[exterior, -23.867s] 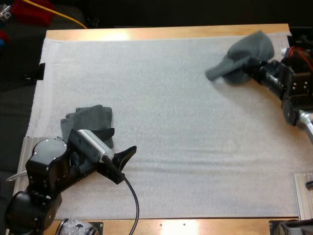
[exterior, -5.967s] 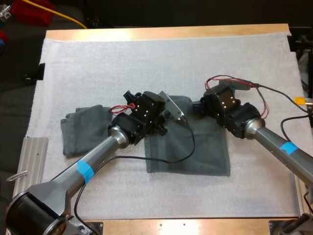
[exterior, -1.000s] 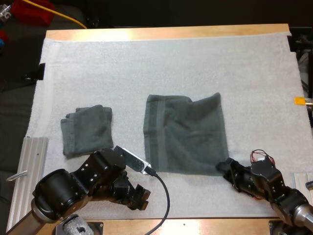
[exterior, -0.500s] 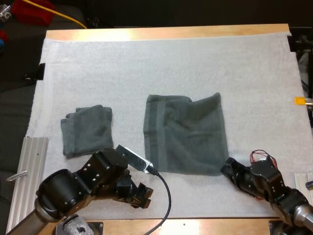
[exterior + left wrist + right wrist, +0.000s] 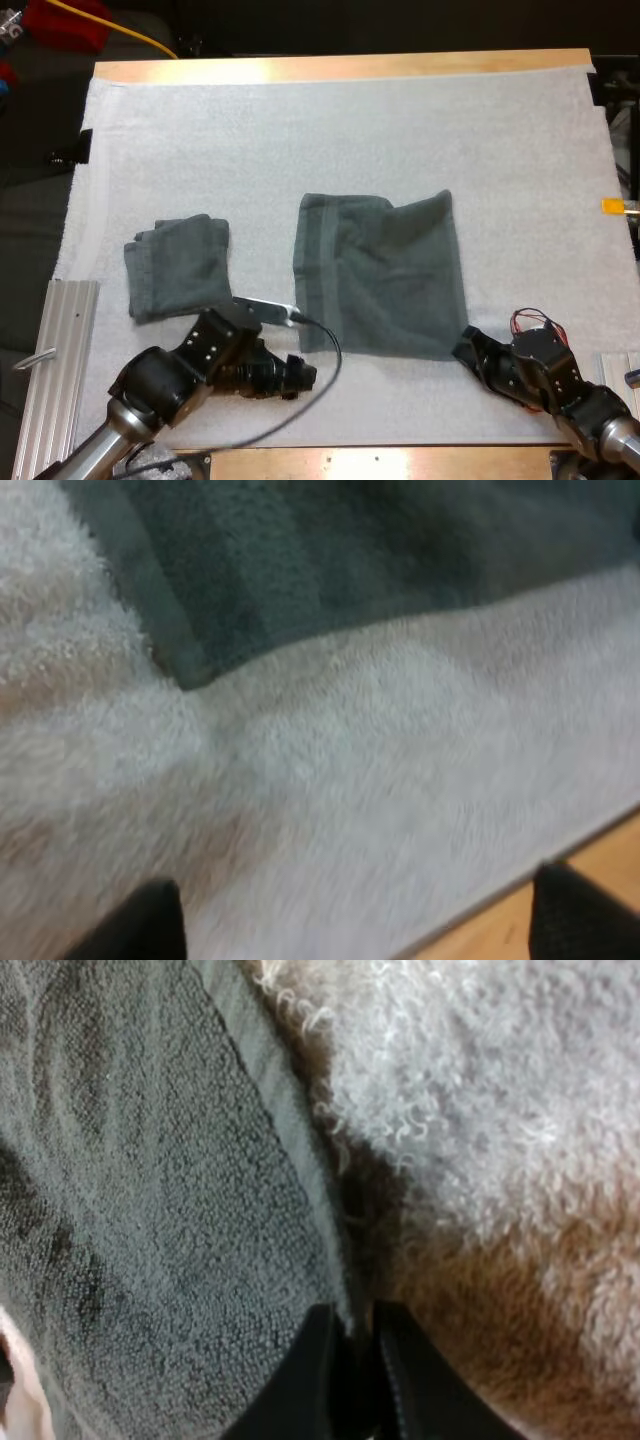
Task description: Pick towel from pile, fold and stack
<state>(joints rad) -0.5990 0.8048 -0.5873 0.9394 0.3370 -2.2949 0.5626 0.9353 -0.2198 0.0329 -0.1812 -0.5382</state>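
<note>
A dark grey-green towel (image 5: pixel 380 275) lies spread flat in the middle of the mat. A smaller folded towel (image 5: pixel 178 265) rests to its left. My left gripper (image 5: pixel 303 375) is well above the mat just short of the spread towel's near left corner (image 5: pixel 190 670); its fingers (image 5: pixel 150 925) stand wide apart and hold nothing. My right gripper (image 5: pixel 466 349) is at the towel's near right corner. There its fingers (image 5: pixel 318 1370) are pinched together on the towel's hem (image 5: pixel 270 1110).
A metal rail (image 5: pixel 55 340) lies at the mat's near left edge, another at the near right. The wooden table edge (image 5: pixel 560 860) runs close behind my left gripper. Bare white mat (image 5: pixel 330 130) stretches beyond the towels.
My left arm has swung right and back, bringing its gripper up to the spread towel's near left corner. The right gripper has come from the mat's far right to the near right corner. The large towel has moved from the far right to the middle and now lies spread out; the smaller one has not shifted.
</note>
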